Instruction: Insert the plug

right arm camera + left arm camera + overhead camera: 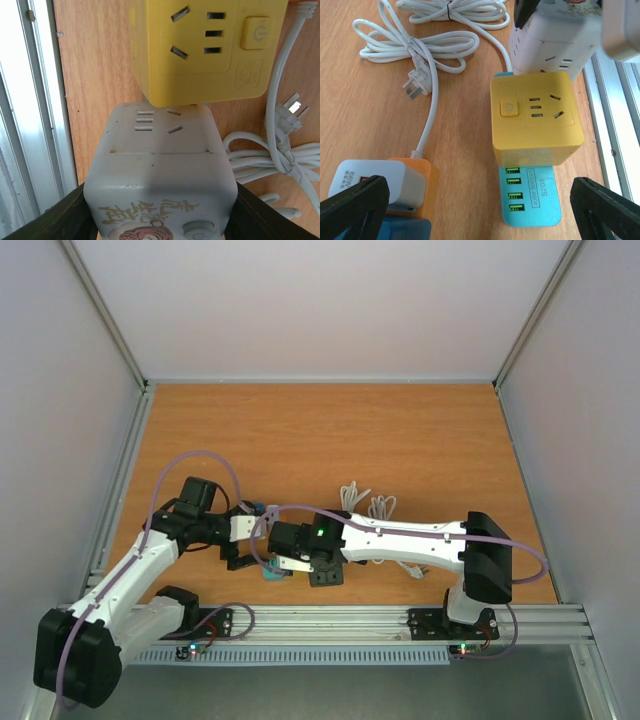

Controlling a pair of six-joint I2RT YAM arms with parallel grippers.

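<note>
The right pincer (160, 210) is grasping the white cube (160, 165), just beside the yellow cube (205, 50). The left pincer (480, 210) hangs released wide over the yellow cube. A cable plug (415, 82) lies on the counter (360, 125) near the yellow cube, on its button side, not inserted. I think the right pincer should bring the white cube to the socket and plug it in. I count two cubes, one plug clearly seen, two cable bundles (415, 45) and one adapter (427, 175).
</note>
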